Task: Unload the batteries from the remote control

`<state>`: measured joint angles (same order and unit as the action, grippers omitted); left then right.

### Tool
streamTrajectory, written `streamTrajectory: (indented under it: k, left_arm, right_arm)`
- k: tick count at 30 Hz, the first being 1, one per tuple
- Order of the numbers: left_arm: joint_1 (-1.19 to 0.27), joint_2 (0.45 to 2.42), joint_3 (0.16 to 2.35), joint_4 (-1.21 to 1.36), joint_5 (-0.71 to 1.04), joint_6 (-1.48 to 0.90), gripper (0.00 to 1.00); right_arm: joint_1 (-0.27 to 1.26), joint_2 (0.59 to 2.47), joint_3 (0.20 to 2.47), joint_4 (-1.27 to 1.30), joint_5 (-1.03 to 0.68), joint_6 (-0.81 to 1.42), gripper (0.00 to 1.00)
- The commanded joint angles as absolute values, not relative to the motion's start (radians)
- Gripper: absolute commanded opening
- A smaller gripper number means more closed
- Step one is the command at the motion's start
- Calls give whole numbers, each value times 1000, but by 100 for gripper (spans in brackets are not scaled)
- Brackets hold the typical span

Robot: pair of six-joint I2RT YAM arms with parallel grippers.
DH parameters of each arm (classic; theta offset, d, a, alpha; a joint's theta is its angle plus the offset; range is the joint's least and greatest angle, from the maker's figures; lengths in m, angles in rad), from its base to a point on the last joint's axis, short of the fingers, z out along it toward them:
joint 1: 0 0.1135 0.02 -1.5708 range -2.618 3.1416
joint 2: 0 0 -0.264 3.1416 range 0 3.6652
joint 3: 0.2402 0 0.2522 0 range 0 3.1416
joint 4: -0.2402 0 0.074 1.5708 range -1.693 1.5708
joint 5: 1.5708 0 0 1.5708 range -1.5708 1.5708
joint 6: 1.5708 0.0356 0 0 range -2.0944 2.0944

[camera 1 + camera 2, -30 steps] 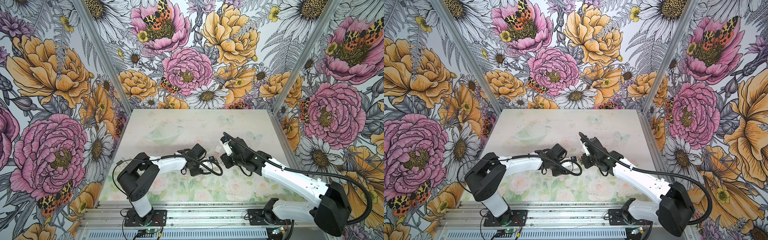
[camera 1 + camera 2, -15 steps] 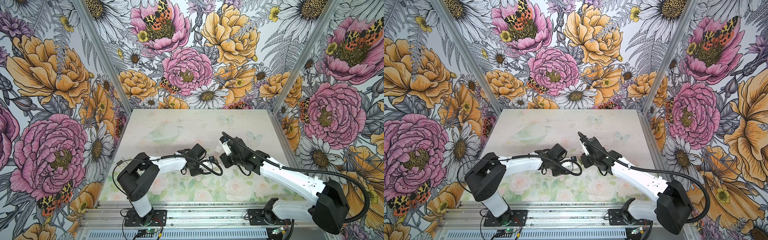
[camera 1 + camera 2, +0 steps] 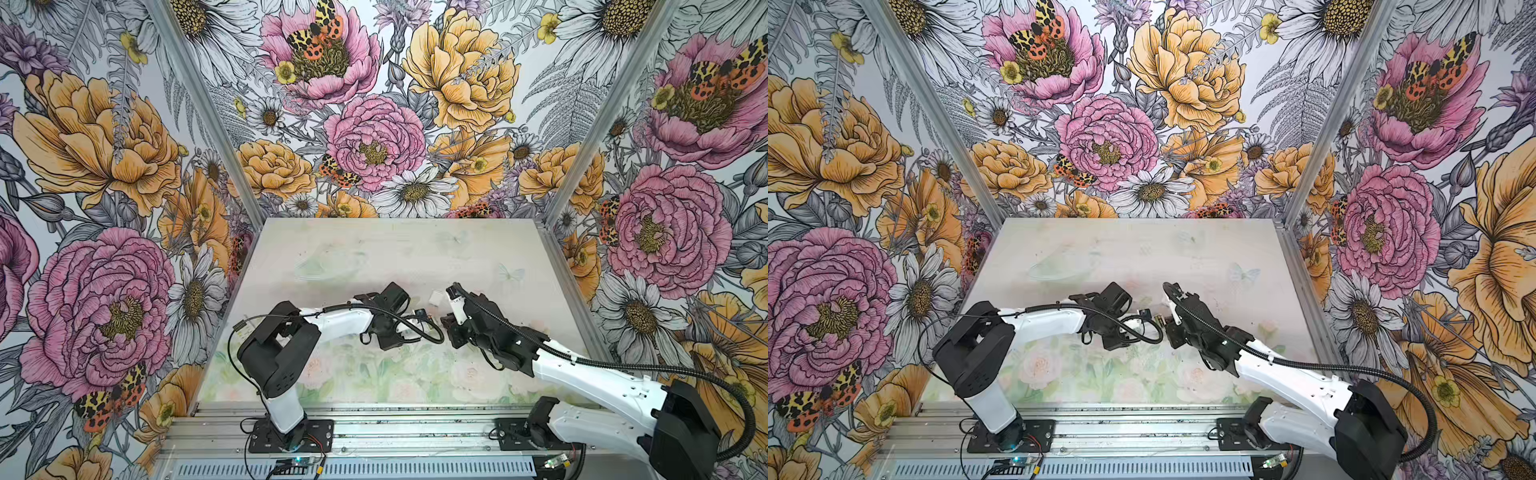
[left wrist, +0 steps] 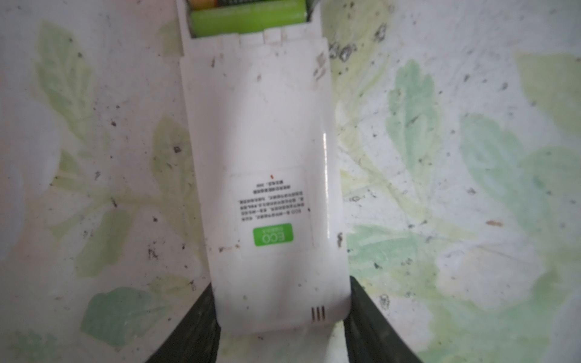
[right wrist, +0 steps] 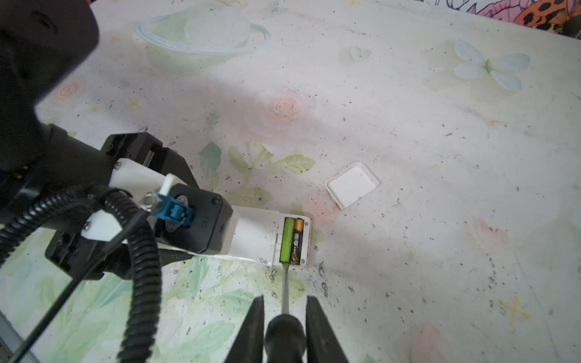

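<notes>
Beyond right claw (image 5: pixel 285 298), batteries (image 5: pixel 290 240) in remote (image 5: pixel 256 235)

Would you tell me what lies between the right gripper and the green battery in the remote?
In the right wrist view, only the shaft of the screwdriver: the right gripper grips its handle and its tip reaches the green battery.

Bright, even light, a soft shadow across the table (image 5: pixel 440 141); left wrist view blurred, a glare streak on the remote (image 4: pixel 267 141); top views sharp
</notes>
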<state>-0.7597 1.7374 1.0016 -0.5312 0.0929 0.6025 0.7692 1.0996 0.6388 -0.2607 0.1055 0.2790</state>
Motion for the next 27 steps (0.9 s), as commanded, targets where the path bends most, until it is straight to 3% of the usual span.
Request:
streamTrajectory:
  k: [1, 6, 14, 27]
  left_arm:
    - [-756, 1755, 1028, -569, 155, 632, 0]
    - [-731, 1762, 1059, -594, 205, 625, 0]
    - [-685, 1796, 1135, -670, 339, 611, 0]
    - [-634, 1805, 1163, -698, 451, 574, 0]
  right_arm:
    - [788, 1142, 609, -241, 16, 301, 0]
    - [787, 1140, 587, -196, 46, 284, 0]
    - [894, 1042, 333, 267, 196, 323, 0]
    - [955, 1021, 280, 474, 366, 291, 0]
